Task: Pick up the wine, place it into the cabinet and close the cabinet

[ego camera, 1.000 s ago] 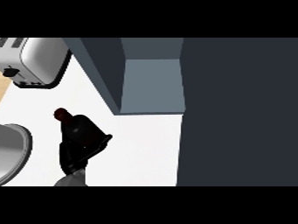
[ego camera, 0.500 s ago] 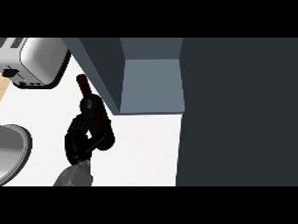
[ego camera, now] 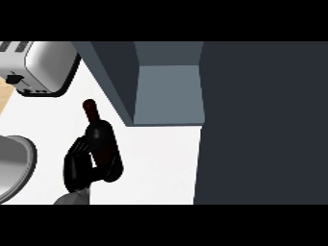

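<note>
Wine bottle [ego camera: 101,139] stands out dark against the white counter [ego camera: 159,158], its red-capped neck pointing toward the far side and slightly left, its body running back toward the near edge. Only one hand [ego camera: 80,166] shows, black, coming up from the lower edge on a grey forearm; which arm it belongs to cannot be told from this view alone, though it sits left of centre. Its fingers are curled round the lower body of the bottle from the left, with the thumb side wrapping the base, so the bottle's bottom is partly hidden while the neck and shoulder remain free above the fingers.

To the right and far side is the cabinet [ego camera: 166,96], its grey inside open toward the counter, the near-left corner of its wall just beside the bottle's shoulder. A broad dark panel [ego camera: 273,125] fills the right side of the view. A silver toaster [ego camera: 33,67] sits at the far left, well apart from the bottle's cap. A large grey curved object [ego camera: 3,168] lies at the left edge, near the hand. Bare white counter stretches between the bottle and the dark panel.
</note>
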You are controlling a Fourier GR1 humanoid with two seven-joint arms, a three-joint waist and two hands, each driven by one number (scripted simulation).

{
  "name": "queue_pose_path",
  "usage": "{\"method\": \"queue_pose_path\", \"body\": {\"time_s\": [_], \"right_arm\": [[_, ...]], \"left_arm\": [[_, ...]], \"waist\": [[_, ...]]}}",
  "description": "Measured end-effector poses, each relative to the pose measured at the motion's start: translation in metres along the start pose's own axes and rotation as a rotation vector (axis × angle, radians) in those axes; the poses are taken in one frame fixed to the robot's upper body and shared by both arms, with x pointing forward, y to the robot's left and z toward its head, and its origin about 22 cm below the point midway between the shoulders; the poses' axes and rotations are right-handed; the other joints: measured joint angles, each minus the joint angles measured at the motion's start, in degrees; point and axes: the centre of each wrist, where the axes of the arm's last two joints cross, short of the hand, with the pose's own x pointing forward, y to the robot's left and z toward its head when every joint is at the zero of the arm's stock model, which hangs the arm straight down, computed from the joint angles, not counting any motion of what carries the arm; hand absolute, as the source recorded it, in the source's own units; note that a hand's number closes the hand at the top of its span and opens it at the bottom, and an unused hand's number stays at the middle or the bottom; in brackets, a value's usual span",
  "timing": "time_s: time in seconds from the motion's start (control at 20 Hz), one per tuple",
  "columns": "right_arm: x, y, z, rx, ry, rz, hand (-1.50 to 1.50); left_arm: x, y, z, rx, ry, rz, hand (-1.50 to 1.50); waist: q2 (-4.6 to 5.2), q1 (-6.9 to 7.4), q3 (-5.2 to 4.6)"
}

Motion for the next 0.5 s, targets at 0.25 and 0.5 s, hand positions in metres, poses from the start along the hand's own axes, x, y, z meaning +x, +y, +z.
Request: {"method": "queue_pose_path", "body": {"time_s": [0.25, 0.5], "right_arm": [[0.0, -0.001, 0.001, -0.01, -0.002, 0.001, -1.5], [0.0, -0.002, 0.0, -0.017, -0.006, 0.001, -1.5]], "left_arm": [[0.011, 0.021, 0.02, -0.148, -0.049, 0.077, 1.5], [0.034, 0.008, 0.024, -0.253, -0.076, 0.114, 1.5]], "waist": [[-0.09, 0.17, 0.0], [-0.01, 0.23, 0.03]]}}
